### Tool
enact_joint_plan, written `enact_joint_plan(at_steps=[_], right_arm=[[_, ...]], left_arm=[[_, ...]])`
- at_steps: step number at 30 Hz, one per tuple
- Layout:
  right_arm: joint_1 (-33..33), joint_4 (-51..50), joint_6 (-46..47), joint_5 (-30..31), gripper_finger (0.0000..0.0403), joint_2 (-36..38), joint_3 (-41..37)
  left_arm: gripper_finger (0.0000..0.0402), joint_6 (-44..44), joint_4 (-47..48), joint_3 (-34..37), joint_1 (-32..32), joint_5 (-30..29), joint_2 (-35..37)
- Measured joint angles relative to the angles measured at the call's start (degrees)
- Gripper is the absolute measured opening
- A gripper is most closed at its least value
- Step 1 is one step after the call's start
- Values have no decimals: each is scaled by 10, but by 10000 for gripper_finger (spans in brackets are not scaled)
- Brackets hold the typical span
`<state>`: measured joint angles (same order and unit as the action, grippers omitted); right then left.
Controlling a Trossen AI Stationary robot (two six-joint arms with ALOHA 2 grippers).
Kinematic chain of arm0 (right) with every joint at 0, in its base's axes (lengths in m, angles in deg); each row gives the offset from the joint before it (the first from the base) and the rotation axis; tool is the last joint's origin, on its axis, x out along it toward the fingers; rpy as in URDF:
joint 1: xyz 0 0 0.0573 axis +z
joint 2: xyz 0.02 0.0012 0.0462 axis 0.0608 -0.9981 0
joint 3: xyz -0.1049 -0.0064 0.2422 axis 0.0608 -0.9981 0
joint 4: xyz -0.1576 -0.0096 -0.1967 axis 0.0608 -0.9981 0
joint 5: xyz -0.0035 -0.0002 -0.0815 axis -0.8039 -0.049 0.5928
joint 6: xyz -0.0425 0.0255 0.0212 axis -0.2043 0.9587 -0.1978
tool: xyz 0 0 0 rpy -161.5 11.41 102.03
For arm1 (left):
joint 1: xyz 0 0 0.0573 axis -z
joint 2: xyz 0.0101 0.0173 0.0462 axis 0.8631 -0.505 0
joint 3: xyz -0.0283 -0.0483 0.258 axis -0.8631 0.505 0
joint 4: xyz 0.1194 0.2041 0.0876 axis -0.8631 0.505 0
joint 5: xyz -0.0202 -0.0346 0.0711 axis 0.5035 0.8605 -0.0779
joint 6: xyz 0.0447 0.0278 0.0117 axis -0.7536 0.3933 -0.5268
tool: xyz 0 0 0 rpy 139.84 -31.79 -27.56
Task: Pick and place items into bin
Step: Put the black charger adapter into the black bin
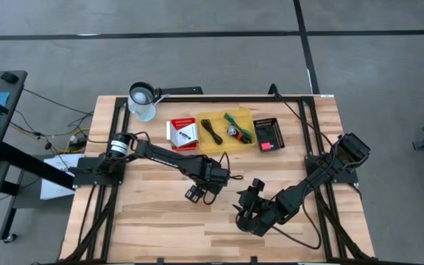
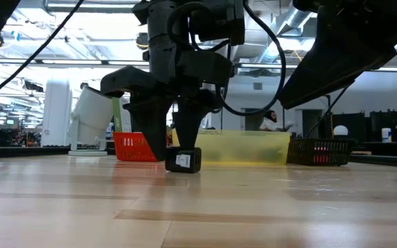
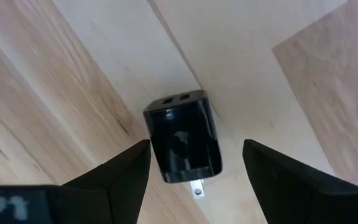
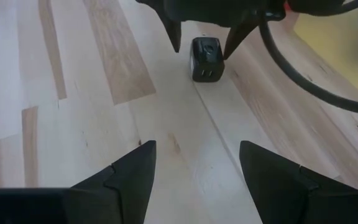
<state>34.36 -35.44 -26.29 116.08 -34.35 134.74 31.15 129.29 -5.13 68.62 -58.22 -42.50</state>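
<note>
You've got a small black plug-in charger (image 3: 183, 138) lying on its side on the bare wooden surface (image 1: 153, 221), and your left gripper (image 3: 194, 163) is right over it, fingers spread wide with one on each side and nothing gripped yet. It looks like a hard, smooth plastic block, light and stiff, probably a bit slippery, so take it across the two flat side faces at mid-body; stay off the end with the metal prong and the end with the two ports. The fingers already straddle it squarely, so a straight drop and squeeze should do. Your right gripper (image 4: 194, 168) waits low over the surface nearby, fingers apart and empty, pointed at the same charger (image 4: 205, 59); keep it from drifting in. Behind the charger stand the red basket (image 1: 182, 132), the yellow bin (image 1: 227, 129) holding cords and small pieces, and a black basket (image 1: 267, 135), with a white jug (image 1: 143, 101) farther off. Lift clear of the rims as you go.
</note>
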Motion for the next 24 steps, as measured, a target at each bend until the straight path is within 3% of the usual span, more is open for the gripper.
enact_joint_plan(at_steps=[24], right_arm=[[0,0,0,-6,228,0,0]], left_arm=[[248,49,-3,0,0,13,0]])
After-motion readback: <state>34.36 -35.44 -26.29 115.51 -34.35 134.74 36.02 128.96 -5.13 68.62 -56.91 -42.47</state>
